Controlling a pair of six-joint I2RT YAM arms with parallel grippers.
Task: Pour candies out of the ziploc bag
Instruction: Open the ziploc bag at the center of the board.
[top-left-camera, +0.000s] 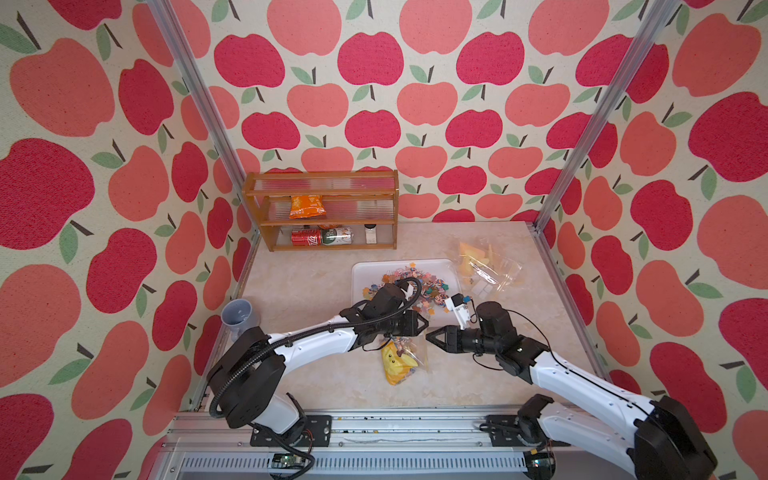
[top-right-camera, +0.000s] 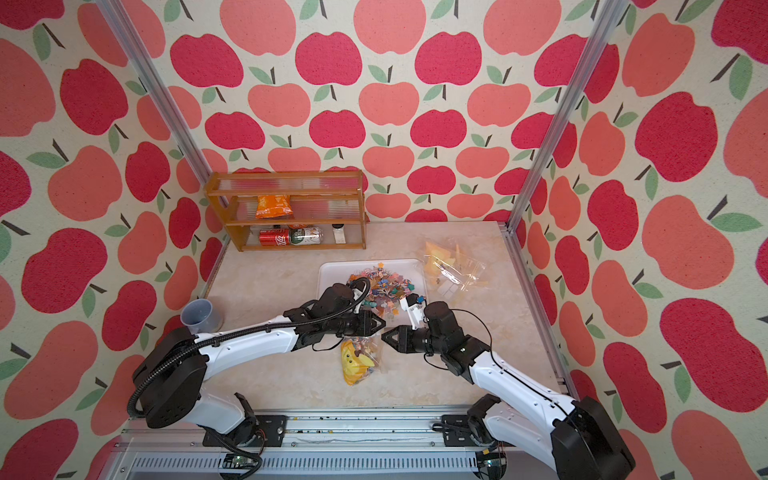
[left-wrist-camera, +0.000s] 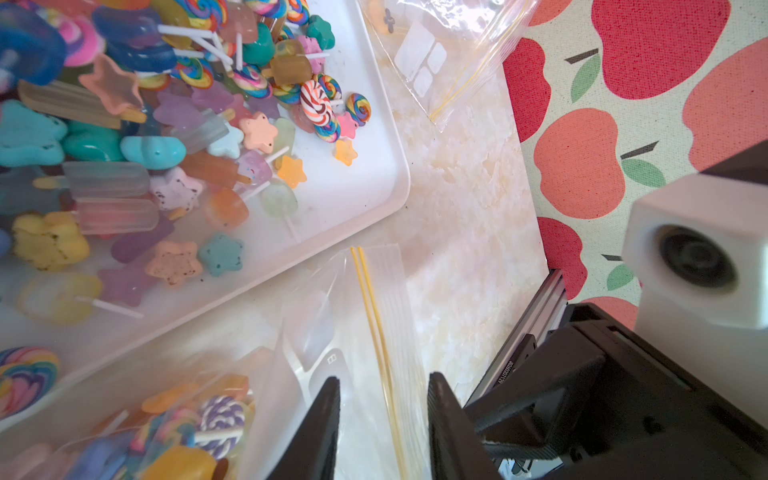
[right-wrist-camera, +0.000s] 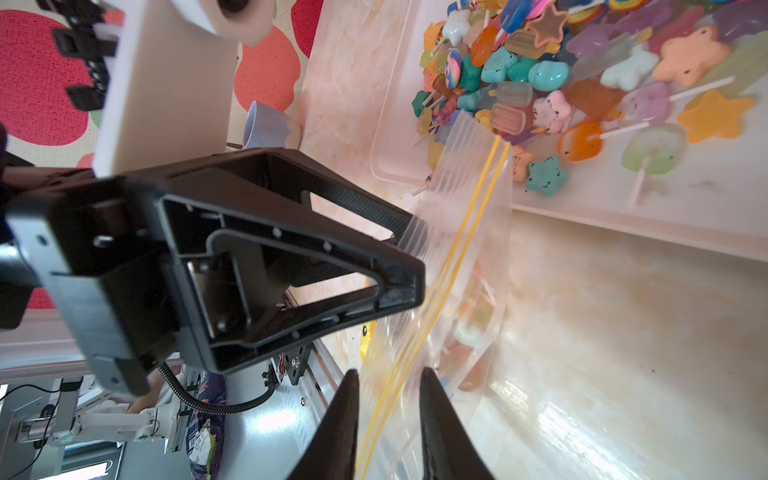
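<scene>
Most candies (top-left-camera: 401, 275) lie heaped in the white tray (top-left-camera: 360, 272); a few are inside the ziploc bag (top-left-camera: 405, 359), which sits on the worktop (top-left-camera: 307, 291) just beside the tray. The left gripper (left-wrist-camera: 382, 380) and right gripper (right-wrist-camera: 390, 370) each straddle the bag's yellow-lined zip strip, jaws slightly apart; whether they pinch it, I cannot tell

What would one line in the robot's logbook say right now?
bag: part full, near tray | candies: piled in tray | left gripper, right gripper: jaws apart astride zip edge
</scene>
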